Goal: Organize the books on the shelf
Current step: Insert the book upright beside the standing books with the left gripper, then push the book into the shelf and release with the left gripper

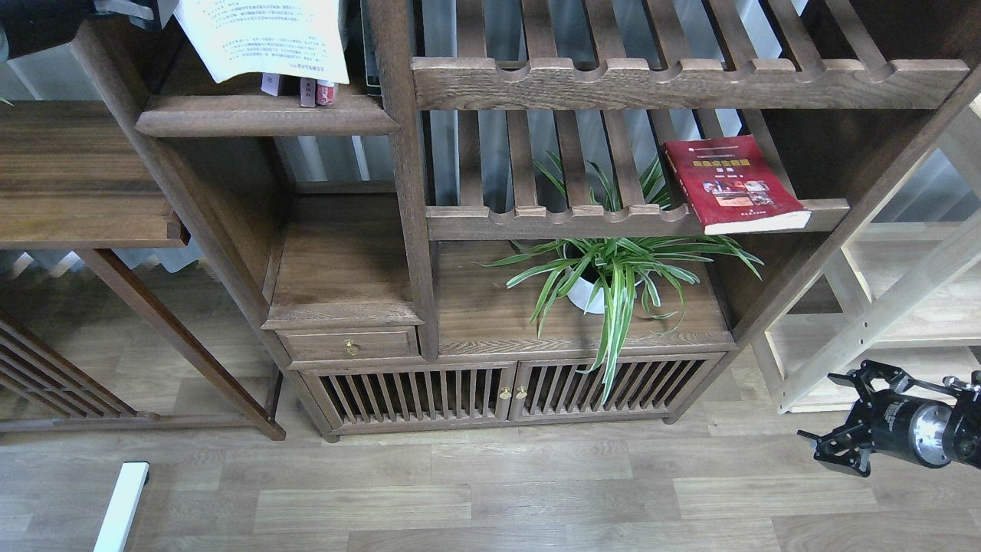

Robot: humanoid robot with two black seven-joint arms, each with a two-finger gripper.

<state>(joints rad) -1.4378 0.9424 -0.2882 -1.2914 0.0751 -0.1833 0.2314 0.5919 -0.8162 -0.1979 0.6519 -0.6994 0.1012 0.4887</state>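
Observation:
A pale book (260,34) with printed text hangs tilted over the dark brown shelf (268,121) at the top left, covering most of the upright spines (316,92) behind it. My left gripper (134,8) sits at the book's left corner, mostly cut off by the top edge, and appears shut on the book. A red book (732,184) with a yellow title lies flat on the right end of the lower slatted rack (567,221). My right gripper (828,429) hovers low at the far right above the floor, open and empty.
A potted spider plant (613,272) stands on the cabinet top under the red book. A thick post (402,153) separates the shelf from the slatted racks. A dark side table (77,176) is at the left, and pale wood shelving (881,307) at the right.

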